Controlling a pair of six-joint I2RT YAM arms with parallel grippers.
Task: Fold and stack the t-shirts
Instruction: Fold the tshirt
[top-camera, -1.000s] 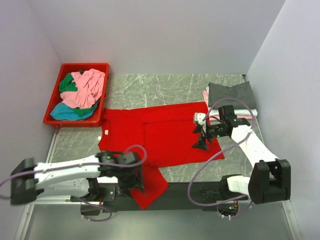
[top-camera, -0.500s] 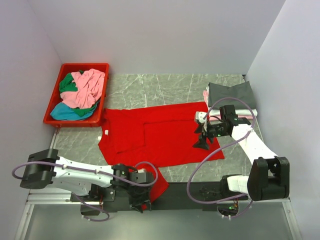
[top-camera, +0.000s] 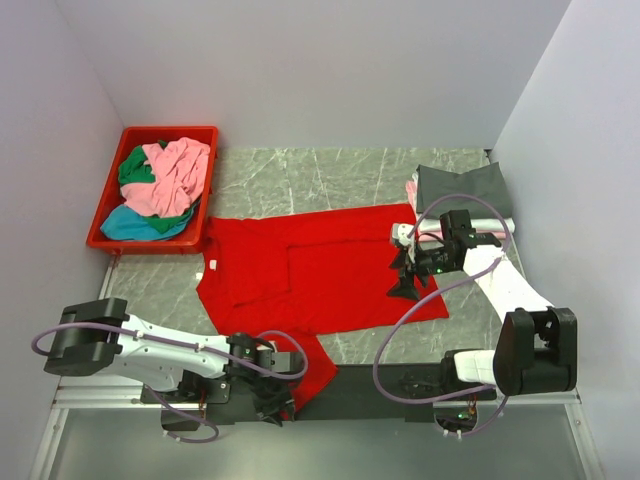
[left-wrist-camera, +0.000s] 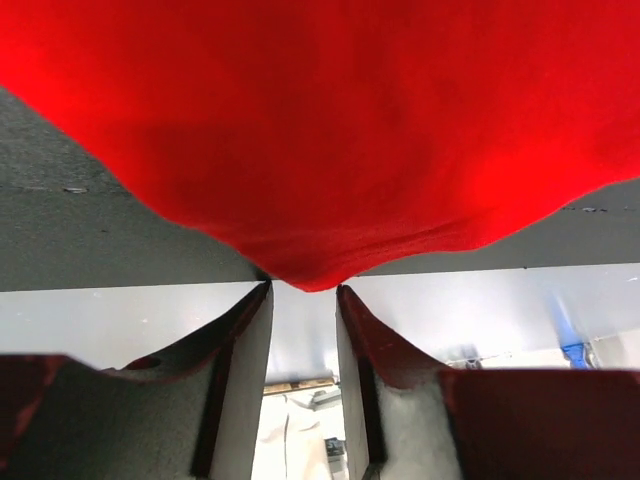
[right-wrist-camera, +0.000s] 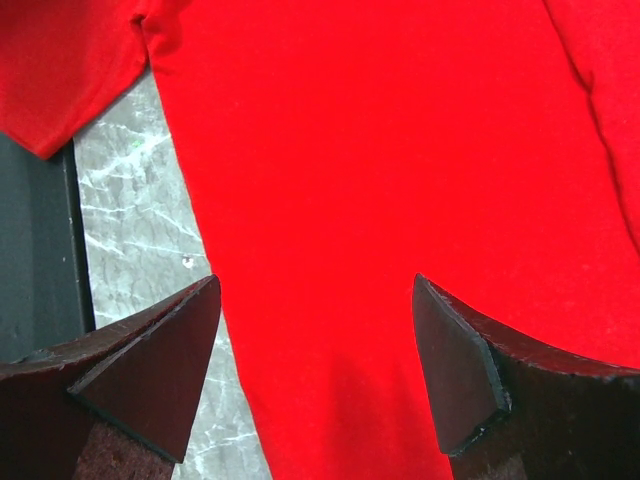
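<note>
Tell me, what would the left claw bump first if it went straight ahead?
Most likely the hanging corner of the bright red cloth t-shirt, which sits just ahead of the left gripper; depth is unclear.

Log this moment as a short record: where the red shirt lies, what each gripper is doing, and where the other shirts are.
red t-shirt: spread mid-table, near corner draped over the table's near edge
left gripper: at that hanging corner, jaws slightly apart, cloth tip at the fingertips
right gripper: open, over the shirt's right part
red bin: far left, holds crumpled shirts, pink, green and teal
dark grey shirt: folded, far right, pink cloth showing under it
</note>
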